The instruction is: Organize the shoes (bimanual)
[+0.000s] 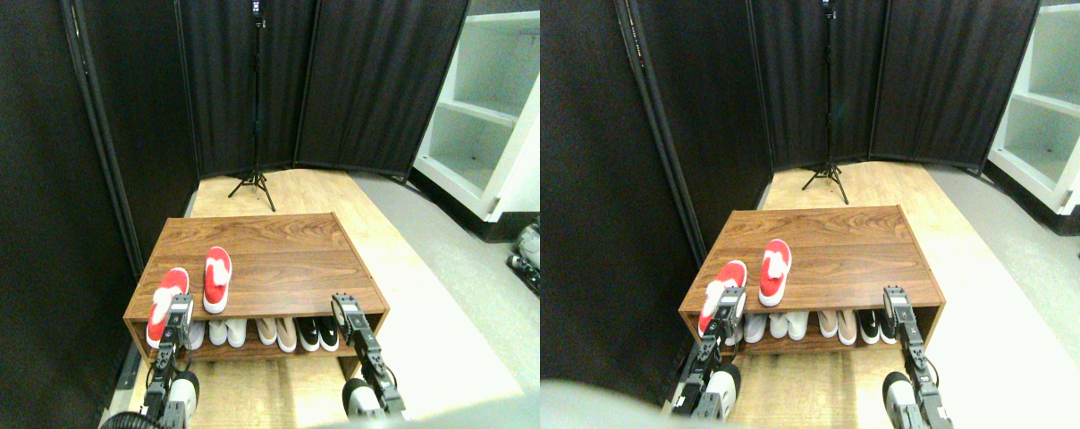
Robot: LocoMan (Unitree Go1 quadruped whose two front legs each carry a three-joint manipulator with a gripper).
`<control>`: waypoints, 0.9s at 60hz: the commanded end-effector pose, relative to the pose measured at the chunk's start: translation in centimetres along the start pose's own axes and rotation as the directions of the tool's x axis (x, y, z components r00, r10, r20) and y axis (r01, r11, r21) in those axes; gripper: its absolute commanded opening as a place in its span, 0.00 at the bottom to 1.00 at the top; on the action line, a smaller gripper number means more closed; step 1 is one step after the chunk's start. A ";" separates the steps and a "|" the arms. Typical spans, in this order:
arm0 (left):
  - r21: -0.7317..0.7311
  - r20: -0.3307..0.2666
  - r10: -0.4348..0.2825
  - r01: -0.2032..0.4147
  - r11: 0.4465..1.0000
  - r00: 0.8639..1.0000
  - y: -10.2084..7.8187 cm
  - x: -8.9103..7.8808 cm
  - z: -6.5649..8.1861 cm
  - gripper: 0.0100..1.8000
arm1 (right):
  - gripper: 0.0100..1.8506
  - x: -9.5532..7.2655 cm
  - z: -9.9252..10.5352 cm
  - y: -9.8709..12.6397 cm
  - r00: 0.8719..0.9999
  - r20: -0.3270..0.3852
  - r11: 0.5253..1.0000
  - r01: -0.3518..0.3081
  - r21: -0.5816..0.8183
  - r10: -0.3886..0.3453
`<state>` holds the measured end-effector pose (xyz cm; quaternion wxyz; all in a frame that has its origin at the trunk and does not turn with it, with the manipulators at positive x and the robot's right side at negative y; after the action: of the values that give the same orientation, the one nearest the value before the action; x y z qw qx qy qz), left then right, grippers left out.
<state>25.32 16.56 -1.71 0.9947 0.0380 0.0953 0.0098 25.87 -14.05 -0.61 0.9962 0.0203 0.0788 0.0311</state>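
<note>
Shoes of bright red, a slip-on pair with white fluffy lining and white soles, lie on the top of a low wooden shoe rack [272, 259]. One red shoe [217, 279] sits flat on the top board toward 9 o'clock of its middle, its long axis running 12 to 6, the white-lined opening at the 6 o'clock end and the toe toward 12. The other red shoe [165, 306] lies just beside it toward 8 o'clock, at the rack's front left corner, tilted so its toe leans toward 1 o'clock while its heel end overhangs the front edge.

Both look soft and rounded, matte cloth against the rack's smooth walnut-grained boards. On the shelf under the top board stand a white pair [227, 332], a beige pair [276, 332] and a black pair [318, 332], toes outward in a row.

The left gripper [180, 313] is at the overhanging shoe's heel, touching or overlapping it; I cannot tell whether its jaws are apart or clamped. The right gripper [347, 310] hangs at the rack's front edge near 4 o'clock, well apart from the red pair; its jaw state cannot be told either.

Black curtains [361, 80] and a tripod [256, 134] stand at 12 o'clock.
</note>
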 end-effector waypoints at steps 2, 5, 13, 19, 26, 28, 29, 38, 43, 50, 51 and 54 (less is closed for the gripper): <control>-0.006 0.031 -0.009 0.009 1.000 0.999 -0.2 0.1 0.5 0.00 | 0.31 0.1 0.4 0.1 1.000 0.027 1.000 -0.006 -0.014 0.007; -0.002 0.036 -0.016 0.016 1.000 0.999 -0.1 0.1 0.4 0.00 | 0.31 0.1 0.4 0.1 0.999 0.034 1.000 -0.010 -0.011 0.010; -0.002 0.036 -0.032 0.032 0.999 0.999 0.0 0.2 0.4 0.00 | 0.31 0.1 0.3 0.1 0.999 0.034 1.000 -0.010 -0.013 0.011; -0.019 0.043 -0.033 0.034 0.999 0.999 0.0 0.2 0.3 0.00 | 0.31 0.1 0.5 0.2 1.000 0.023 1.000 -0.005 -0.016 0.006; -0.031 0.048 -0.012 0.014 0.999 0.999 0.0 0.1 0.3 0.00 | 0.31 0.1 0.5 0.2 1.000 0.026 1.000 -0.004 -0.019 0.004; -0.043 0.048 -0.019 0.021 0.999 0.999 0.2 0.2 0.2 0.06 | 0.31 0.1 0.4 0.2 0.999 0.033 1.000 -0.008 -0.018 0.009; -0.040 0.037 -0.021 0.023 0.999 0.999 0.3 0.1 0.2 0.17 | 0.31 0.2 0.4 0.2 0.999 0.039 1.000 -0.012 -0.016 0.012; -0.050 0.078 -0.077 0.081 0.995 0.994 0.6 0.1 0.1 0.32 | 0.31 0.2 0.4 0.2 0.999 0.039 1.000 -0.013 -0.012 0.014; -0.077 0.107 -0.074 0.083 0.994 0.992 0.6 -0.1 0.2 0.37 | 0.31 0.1 0.5 0.2 0.999 0.039 1.000 -0.012 -0.014 0.013; -0.068 0.103 -0.060 0.067 0.995 0.993 0.5 -0.8 0.6 0.41 | 0.32 0.1 0.5 0.2 0.999 0.047 1.000 -0.014 -0.010 0.014; -0.064 0.101 -0.058 0.065 0.996 0.993 0.5 -1.0 0.8 0.41 | 0.32 0.1 0.5 0.2 0.998 0.053 1.000 -0.019 -0.011 0.019; -0.064 0.101 -0.058 0.065 0.996 0.993 0.5 -1.0 0.8 0.41 | 0.32 0.1 0.5 0.2 0.998 0.053 1.000 -0.019 -0.011 0.019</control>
<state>24.30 17.15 -1.72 0.9975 0.0044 0.0670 -0.0216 25.88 -14.08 -0.57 0.9965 0.0197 0.0752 0.0305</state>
